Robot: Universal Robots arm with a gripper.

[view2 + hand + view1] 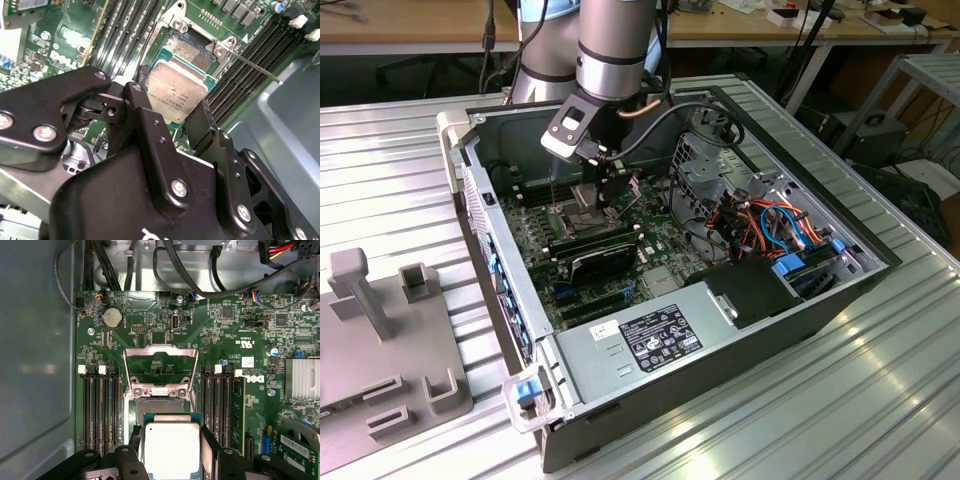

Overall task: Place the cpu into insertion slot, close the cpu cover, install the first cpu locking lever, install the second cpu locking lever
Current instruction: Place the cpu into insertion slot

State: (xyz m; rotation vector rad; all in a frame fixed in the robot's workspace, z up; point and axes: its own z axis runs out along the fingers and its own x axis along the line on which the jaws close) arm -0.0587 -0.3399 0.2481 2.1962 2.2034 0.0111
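My gripper (172,120) is shut on the cpu (177,92), a square chip with a silvery top plate, with a black finger on each of two opposite sides. The chip hangs slightly tilted just above the insertion slot (189,50), whose pin field shows beyond it. In the first wrist view the cpu (170,447) sits between the gripper (171,456) fingers, over the near part of the insertion slot (162,407). The cpu cover (160,350) stands swung open behind the slot. One thin locking lever (252,64) sticks out, released. In the exterior view the gripper (603,190) hovers over the slot (582,215).
Black memory slots (100,405) flank the socket on both sides. A black card (605,262) lies just in front of it, with a power supply (650,335), cable bundles (770,225) and the case walls (480,200) around. A grey fixture (380,340) sits outside the case.
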